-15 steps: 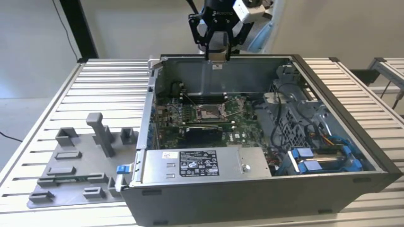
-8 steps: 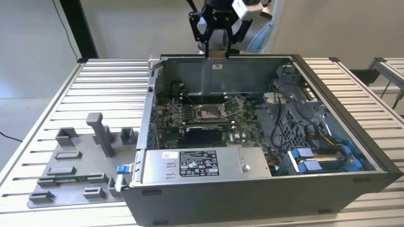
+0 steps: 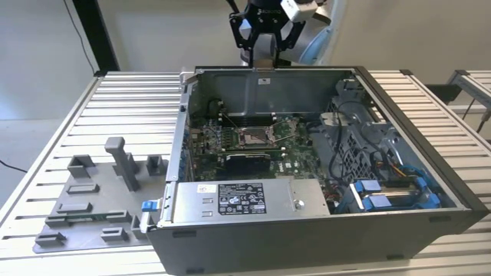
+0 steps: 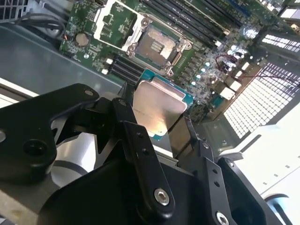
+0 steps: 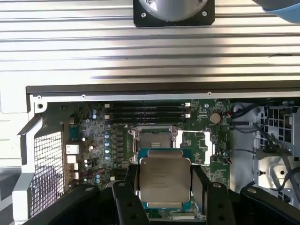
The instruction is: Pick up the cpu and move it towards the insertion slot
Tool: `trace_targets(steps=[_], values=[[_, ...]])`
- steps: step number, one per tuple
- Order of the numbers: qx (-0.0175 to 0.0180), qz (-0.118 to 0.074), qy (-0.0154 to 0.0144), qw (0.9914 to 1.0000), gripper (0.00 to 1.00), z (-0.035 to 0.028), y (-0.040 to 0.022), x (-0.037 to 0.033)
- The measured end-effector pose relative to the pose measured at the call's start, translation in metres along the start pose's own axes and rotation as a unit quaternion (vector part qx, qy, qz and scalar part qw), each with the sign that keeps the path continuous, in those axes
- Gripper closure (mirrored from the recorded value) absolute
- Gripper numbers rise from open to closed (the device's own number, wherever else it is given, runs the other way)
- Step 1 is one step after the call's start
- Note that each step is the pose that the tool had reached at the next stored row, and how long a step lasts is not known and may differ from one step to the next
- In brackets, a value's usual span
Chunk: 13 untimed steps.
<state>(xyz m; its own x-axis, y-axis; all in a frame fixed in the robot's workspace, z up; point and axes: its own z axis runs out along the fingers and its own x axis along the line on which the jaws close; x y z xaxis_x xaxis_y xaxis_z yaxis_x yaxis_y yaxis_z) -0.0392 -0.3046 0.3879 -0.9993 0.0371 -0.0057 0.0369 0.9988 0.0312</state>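
Observation:
My gripper (image 3: 265,54) hangs above the back wall of the open computer case (image 3: 429,123), shut on the cpu (image 5: 165,180). In both wrist views the cpu (image 4: 157,105) is a flat square chip with a silvery top, clamped by its edges between two black fingers (image 5: 131,174). The insertion slot (image 3: 257,136) is a metal-framed square socket in the middle of the green motherboard, with its frame lifted open. In both wrist views the insertion slot (image 4: 157,44) lies just beyond the held chip and lower down, and its centre (image 5: 157,139) is bare.
The case stands on a slatted metal table (image 3: 130,98). A power supply (image 3: 245,201) fills the case's front, and a drive cage with blue parts (image 3: 383,192) and cables sits at the exterior view's right. A grey fixture plate with blocks (image 3: 100,207) lies at the left.

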Motion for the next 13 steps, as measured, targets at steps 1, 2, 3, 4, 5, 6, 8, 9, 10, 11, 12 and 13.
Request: trace_targets(steps=[1,2,3,4,5,6,8,9,10,11,12,13], values=[[0.0,0.0,-0.0004,1.0,1.0,0.0,0.0,0.0006],[-0.0001,0.0,-0.0007,1.0,1.0,0.0,0.0,0.0013],[-0.0001,0.0,-0.001,1.0,1.0,0.0,0.0,0.002],[-0.0001,0.0,-0.0012,1.0,1.0,0.0001,0.0,0.0027],[-0.0002,0.0,-0.0015,1.0,1.0,0.0002,-0.0001,0.0034],[-0.0001,0.0,-0.0015,1.0,1.0,0.0002,-0.0001,0.0039],[-0.0001,0.0,-0.0016,1.0,1.0,0.0002,-0.0001,0.004],[-0.0001,0.0,-0.0016,1.0,1.0,0.0002,-0.0001,0.004],[-0.0001,0.0,-0.0016,1.0,1.0,0.0002,-0.0001,0.0041],[-0.0001,0.0,-0.0016,1.0,1.0,0.0002,-0.0001,0.0042],[-0.0001,0.0,-0.0016,1.0,1.0,0.0002,-0.0001,0.0043],[-0.0001,0.0,-0.0016,1.0,1.0,0.0002,-0.0001,0.0043]])
